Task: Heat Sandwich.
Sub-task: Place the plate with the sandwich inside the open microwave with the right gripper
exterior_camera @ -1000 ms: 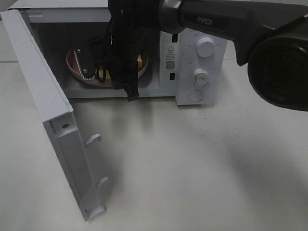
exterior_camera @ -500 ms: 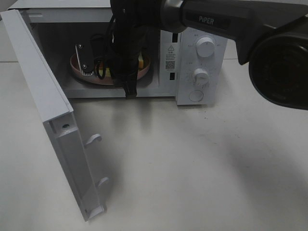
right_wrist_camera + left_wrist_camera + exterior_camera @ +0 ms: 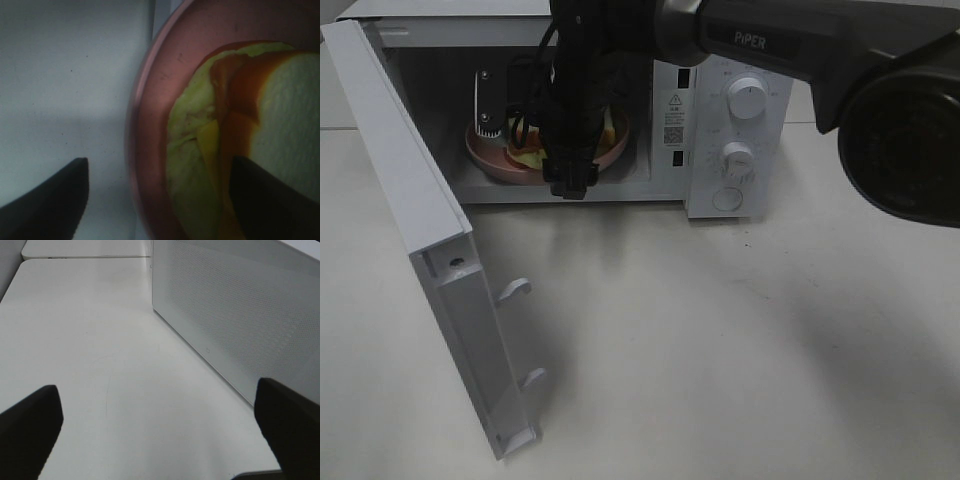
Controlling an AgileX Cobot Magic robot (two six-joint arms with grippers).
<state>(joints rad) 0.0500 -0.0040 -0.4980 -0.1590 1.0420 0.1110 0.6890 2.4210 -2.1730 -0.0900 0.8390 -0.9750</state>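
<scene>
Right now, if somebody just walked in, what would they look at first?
Probably the big black arm reaching from the right into the white microwave, whose door hangs wide open on the left. Inside sits a pink plate with the sandwich on it. The right gripper has its jaws spread wide, with the plate's edge between them.

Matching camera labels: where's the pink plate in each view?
Exterior high: pink plate inside the open microwave, partly hidden by the arm.
Left wrist: not in view.
Right wrist: pink plate close up, under the sandwich.
Shared landmark: the sandwich on it.
</scene>
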